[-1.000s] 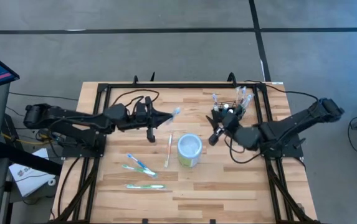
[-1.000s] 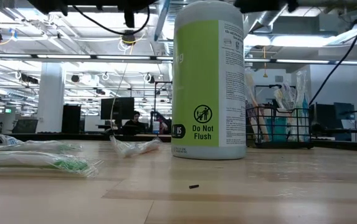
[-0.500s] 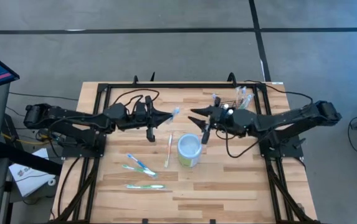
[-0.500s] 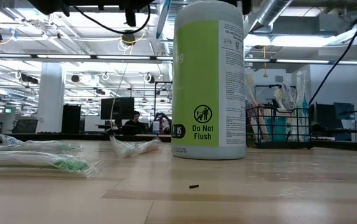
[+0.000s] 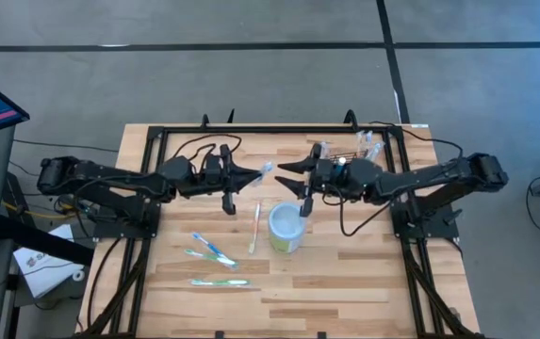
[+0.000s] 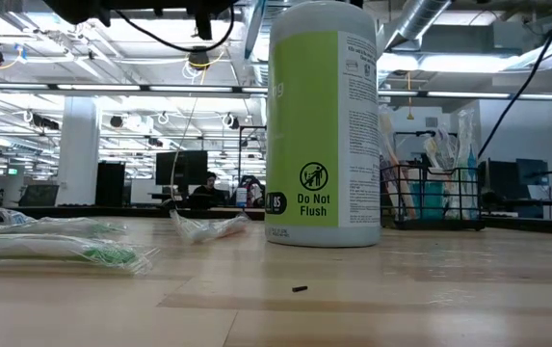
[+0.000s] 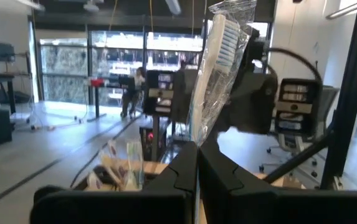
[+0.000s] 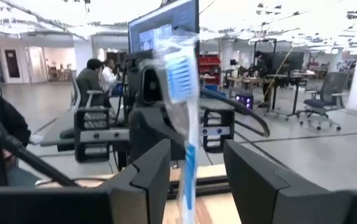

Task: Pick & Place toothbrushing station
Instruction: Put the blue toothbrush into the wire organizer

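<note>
The left gripper is pinching a wrapped toothbrush in tightly closed fingers, holding it above the table. The right gripper is facing it with fingers spread apart just short of the brush end without clamping it. The wire basket is sitting behind the right gripper at the table's far edge, its long side running along that edge.

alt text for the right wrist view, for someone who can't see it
A wrapped blue-bristled toothbrush, held upright by the left tool, stands just beyond the open fingers of the right tool, not yet gripped. Behind is an office with seated people.
</note>
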`<state>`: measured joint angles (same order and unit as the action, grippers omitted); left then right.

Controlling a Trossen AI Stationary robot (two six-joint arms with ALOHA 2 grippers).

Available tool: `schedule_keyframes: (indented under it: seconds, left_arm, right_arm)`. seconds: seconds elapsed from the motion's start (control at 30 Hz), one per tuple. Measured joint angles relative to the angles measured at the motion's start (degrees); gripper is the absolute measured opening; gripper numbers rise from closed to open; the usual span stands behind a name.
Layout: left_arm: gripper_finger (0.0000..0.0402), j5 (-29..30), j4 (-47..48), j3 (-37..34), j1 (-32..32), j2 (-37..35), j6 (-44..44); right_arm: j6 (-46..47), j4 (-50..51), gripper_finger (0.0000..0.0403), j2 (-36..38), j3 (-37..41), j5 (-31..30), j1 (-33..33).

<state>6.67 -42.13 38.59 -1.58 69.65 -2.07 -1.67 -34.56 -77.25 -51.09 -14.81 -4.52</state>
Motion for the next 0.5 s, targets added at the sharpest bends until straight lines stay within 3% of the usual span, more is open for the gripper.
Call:
schedule_keyframes:
  seconds: [0.27, 0.5]
  left_arm:
    - [0.0000, -2.2, -7.0, 0.0, -0.2, 5.3, 0.6]
    - [0.0000, -5.6, -7.8, 4.4, -1.7, 10.3, 0.3]
  right_arm:
    - [0.2, -0.8, 0.0144, 0.0, 0.0, 2.6, 1.0]
    - [-0.5, -0.5, 0.0143, 0.0, 0.0, 2.8, 1.0]
